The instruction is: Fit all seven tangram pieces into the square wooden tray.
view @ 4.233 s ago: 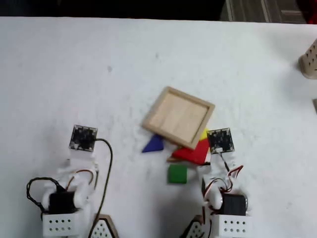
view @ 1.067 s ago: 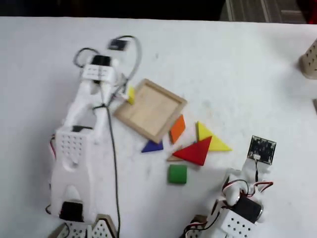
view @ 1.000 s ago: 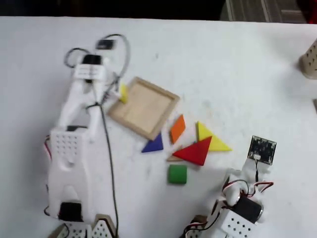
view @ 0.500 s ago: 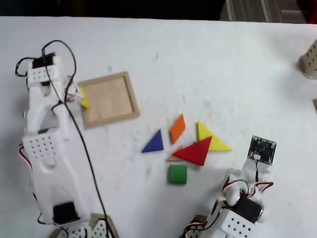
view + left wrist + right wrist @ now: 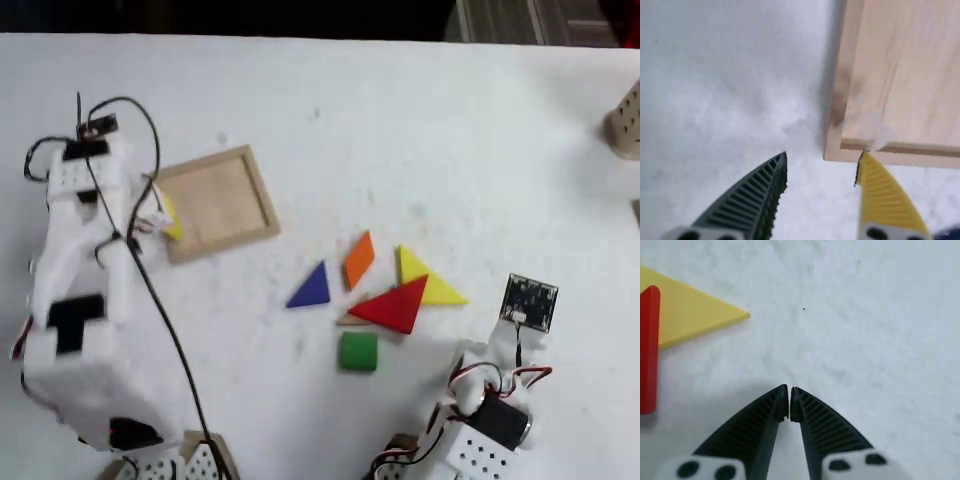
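The left gripper (image 5: 822, 161) has its jaws open and holds nothing. Its yellow finger (image 5: 880, 195) touches the wooden tray (image 5: 226, 243) by a corner. Its dark finger (image 5: 757, 195) is just beside, over the white table (image 5: 400, 120). The right gripper (image 5: 789, 405) is shut tight and empty, near the yellow triangle (image 5: 425, 281). The tray lies on the left. The blue triangle (image 5: 312, 288), orange piece (image 5: 359, 259), red triangle (image 5: 392, 307) and green square (image 5: 358, 351) lie in the middle, well apart from it.

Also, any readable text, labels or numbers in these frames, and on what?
No readable text.
wooden tray: plain wood, no marking.
red triangle, green square: plain colour, no print.
black board at the right arm: any marking too small to read.
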You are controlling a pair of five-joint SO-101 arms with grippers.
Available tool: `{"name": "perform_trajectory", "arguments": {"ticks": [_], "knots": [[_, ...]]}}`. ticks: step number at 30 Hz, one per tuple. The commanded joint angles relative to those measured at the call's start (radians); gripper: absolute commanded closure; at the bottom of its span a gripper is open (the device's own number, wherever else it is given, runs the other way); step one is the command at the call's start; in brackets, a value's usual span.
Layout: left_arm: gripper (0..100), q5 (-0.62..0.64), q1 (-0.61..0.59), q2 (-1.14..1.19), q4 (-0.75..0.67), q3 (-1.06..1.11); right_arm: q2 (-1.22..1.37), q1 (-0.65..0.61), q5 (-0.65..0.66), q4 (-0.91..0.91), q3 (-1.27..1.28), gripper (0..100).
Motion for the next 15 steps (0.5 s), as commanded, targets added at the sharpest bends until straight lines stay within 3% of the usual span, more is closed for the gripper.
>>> {"name": "perform_trajectory", "arguments": {"ticks": [1, 5, 8, 11, 15], "knots": [[75, -0.002, 0.081, -0.263, -0.181, 0.180, -0.007, 0.005, 0.000, 0.005, -0.034, 98.1], [75, 0.011, 0.206, -0.378, -0.348, 0.287, -0.007, 0.005, 0.000, 0.005, -0.034, 98.1], [75, 0.130, 0.269, -0.366, -0.453, 0.307, -0.007, 0.008, 0.000, 0.005, -0.034, 98.1], [78, 0.178, 0.308, -0.272, -0.473, 0.236, -0.007, 0.010, 0.000, 0.005, -0.034, 98.1], [91, 0.158, 0.348, -0.061, -0.434, 0.060, -0.007, 0.010, 0.000, 0.005, -0.034, 98.1]]}}
